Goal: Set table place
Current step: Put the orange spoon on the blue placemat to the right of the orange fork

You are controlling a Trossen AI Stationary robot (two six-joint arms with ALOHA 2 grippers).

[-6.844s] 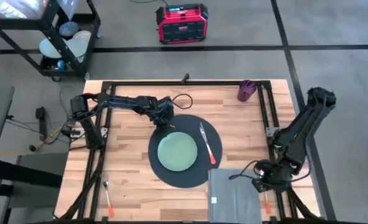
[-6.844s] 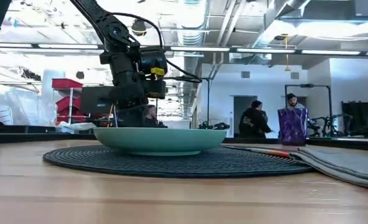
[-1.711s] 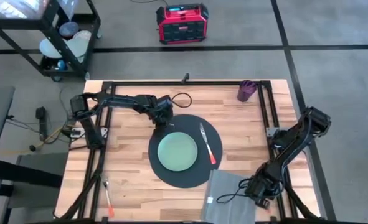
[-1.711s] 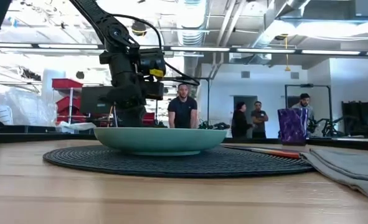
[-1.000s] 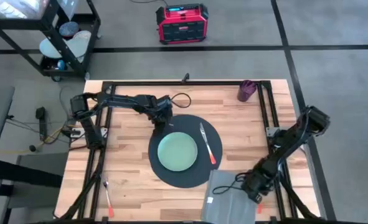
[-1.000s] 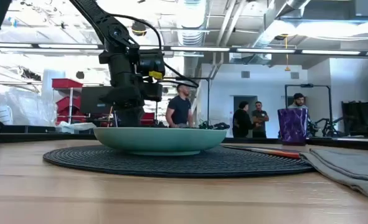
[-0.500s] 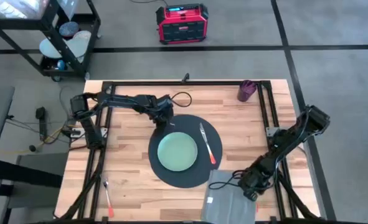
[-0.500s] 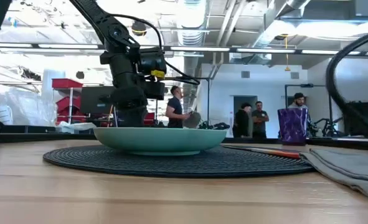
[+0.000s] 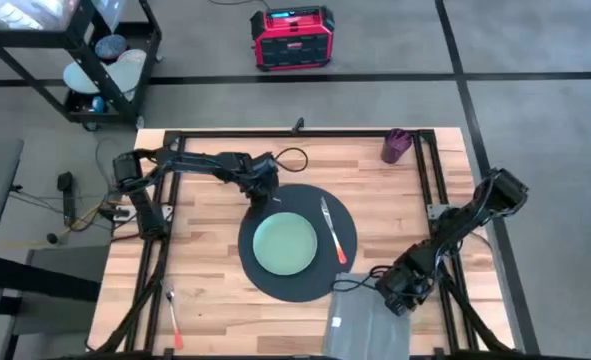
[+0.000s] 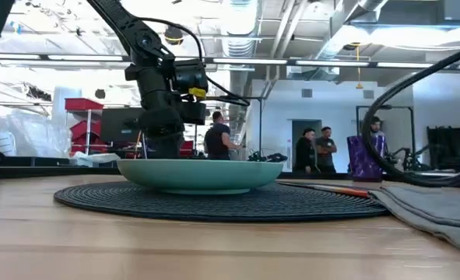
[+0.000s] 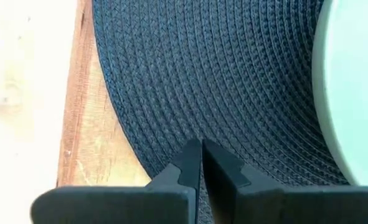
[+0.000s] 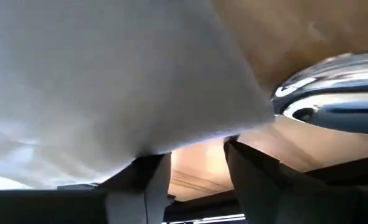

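Observation:
The round dark placemat (image 9: 267, 280) lies mid-table with the pale green plate (image 9: 285, 243) on it and a red-handled knife (image 9: 331, 230) on its right part. My left gripper (image 9: 262, 197) is shut, with its tips down at the mat's far-left rim (image 11: 171, 124). A grey folded napkin (image 9: 365, 320) lies flat at the near right, slightly askew. My right gripper (image 9: 393, 293) is low at the napkin's far right corner. It is open, and the napkin's edge (image 12: 190, 140) lies just ahead of the gap between its fingers. My left gripper comes from above, pointing down, and its shut fingertips (image 11: 190, 158) meet the placemat just inside the far-left rim. Whether any of the weave is caught between them I cannot tell. The mat lies flat on the table. My right gripper may or may not touch the napkin; I cannot tell.
A purple cup (image 9: 395, 146) stands at the far right corner. A red-handled utensil (image 9: 173, 318) lies near the left front. A shiny metal utensil part (image 12: 333, 93) lies beside the napkin. Black frame rails (image 9: 425, 190) run along the table's edges. People move in the room beyond.
My right gripper has moved along the napkin's right side, toward the far edge and leftward to the napkin's far right corner. Its cable has come into the low view.

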